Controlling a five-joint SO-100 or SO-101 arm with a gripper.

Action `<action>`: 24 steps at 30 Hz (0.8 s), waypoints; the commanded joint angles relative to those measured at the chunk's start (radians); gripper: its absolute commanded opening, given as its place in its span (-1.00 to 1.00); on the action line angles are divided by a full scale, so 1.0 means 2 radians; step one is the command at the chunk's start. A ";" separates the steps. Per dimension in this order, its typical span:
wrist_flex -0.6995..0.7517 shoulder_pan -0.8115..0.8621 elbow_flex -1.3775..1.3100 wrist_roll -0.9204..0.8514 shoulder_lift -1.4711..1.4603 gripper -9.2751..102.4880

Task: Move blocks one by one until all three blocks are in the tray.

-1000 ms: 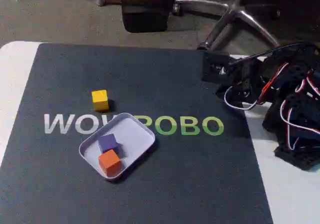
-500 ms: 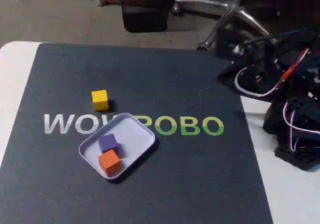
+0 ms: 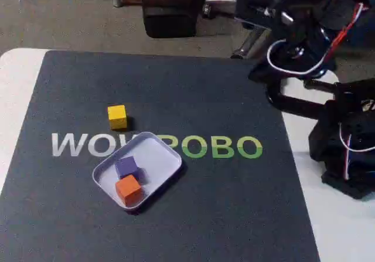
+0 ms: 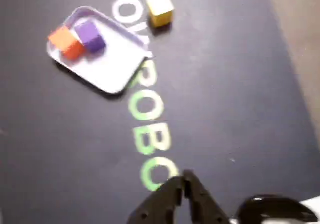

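**Two blocks in, yellow left on the mat**

The tray (image 3: 158,156) sits on the dark mat (image 3: 176,86), over the middle of its printed lettering; inside it the purple block (image 3: 126,167) and the orange block (image 3: 128,189) lie touching, packed toward the tray's 7 o'clock end in the fixed view, which leaves the rest of the floor bare — room, I judge, for the third block. The yellow block (image 3: 117,116) stands on the mat just beside the tray, at about 11 o'clock from it and apart from its rim; it is the one block not yet moved.

The arm (image 3: 304,45) is raised at the mat's 2 o'clock corner, well apart from all three blocks, and this view leaves the claw's tips unclear. The wrist view supplies them: the gripper (image 4: 186,180) enters from 6 o'clock with its dark tips pressed together on nothing — clenched and empty; the tray and yellow block (image 4: 160,8) lie far off at 11 o'clock; the picture is soft with blur
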 commanded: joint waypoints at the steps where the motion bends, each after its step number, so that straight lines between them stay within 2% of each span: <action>1: 0.001 -0.021 -0.067 0.035 -0.067 -0.95; 9: 0.021 -0.044 -0.231 0.106 -0.252 -0.95; 24: 0.018 -0.035 -0.467 0.160 -0.532 -0.90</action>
